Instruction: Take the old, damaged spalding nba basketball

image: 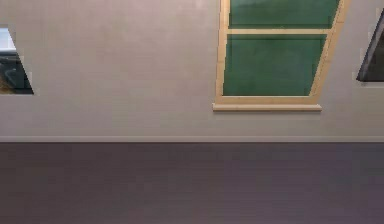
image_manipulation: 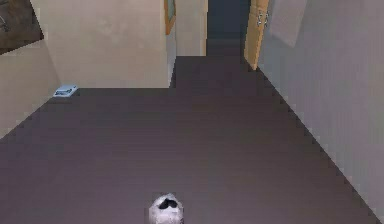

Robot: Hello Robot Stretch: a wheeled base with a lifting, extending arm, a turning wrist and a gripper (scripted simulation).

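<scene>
Dark grey-purple floor is seen across the lower part of the forward view, met by a pale beige wall. A window with a light wooden frame and dark green panes is set in that wall toward the forward view's right, with a wooden sill beneath it. A dark framed picture is cut by the forward view's left edge, and a second dark picture by its right edge.

In the arm side view, a narrow corridor is seen far out, flanked by a wooden door frame on one side and a beige wall block on the other. A small flat blue-and-white thing lies on the floor just beside the foot of that wall block, at the arm side view's left.

A small white shape with black marks sits at the arm side view's bottom edge, just left of the middle; it is taken for the gripper, with bare floor around it. Its fingers cannot be made out, so whether anything is held cannot be told, nor how the fingers stand. Where the basketball lies cannot be told.
</scene>
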